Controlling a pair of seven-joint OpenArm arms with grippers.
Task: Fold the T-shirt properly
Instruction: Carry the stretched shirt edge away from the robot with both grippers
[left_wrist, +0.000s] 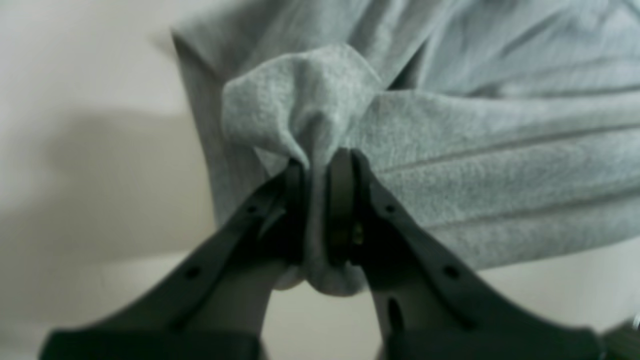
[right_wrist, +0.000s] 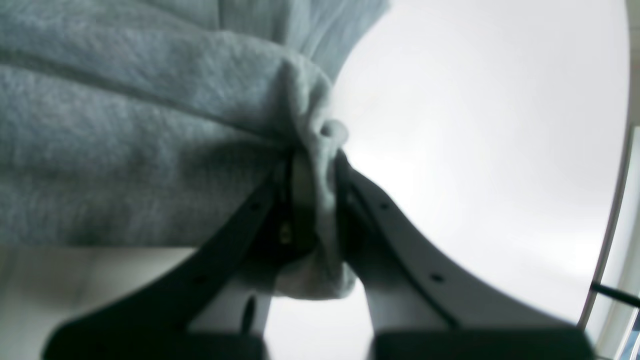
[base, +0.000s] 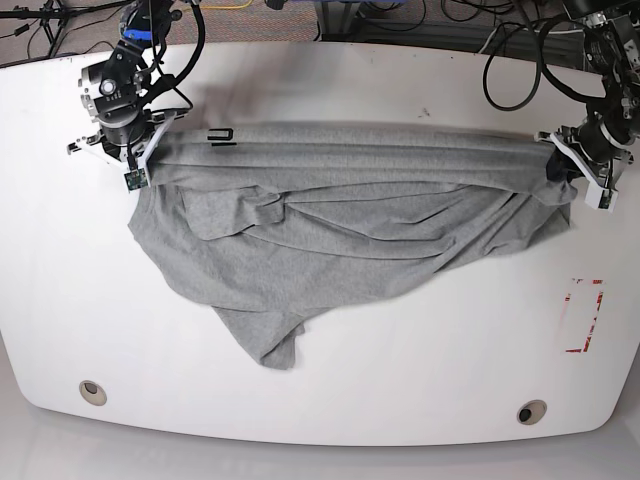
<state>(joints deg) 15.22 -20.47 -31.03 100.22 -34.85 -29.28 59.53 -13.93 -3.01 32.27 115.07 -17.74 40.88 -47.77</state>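
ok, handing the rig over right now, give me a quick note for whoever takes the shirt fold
Left gripper: shut on a bunched pinch of the T-shirt, at the base view's right end.
Right gripper: shut on the T-shirt's other end, base view's left.
T-shirt: stretched between both grippers along the far side of the white table, the rest sagging wrinkled toward the near edge, one flap trailing lowest. A bit of black print shows near the right gripper.
Done: both ends grasped, top edge pulled fairly straight.
Left: flatten the body, then make the folds; none neat yet.
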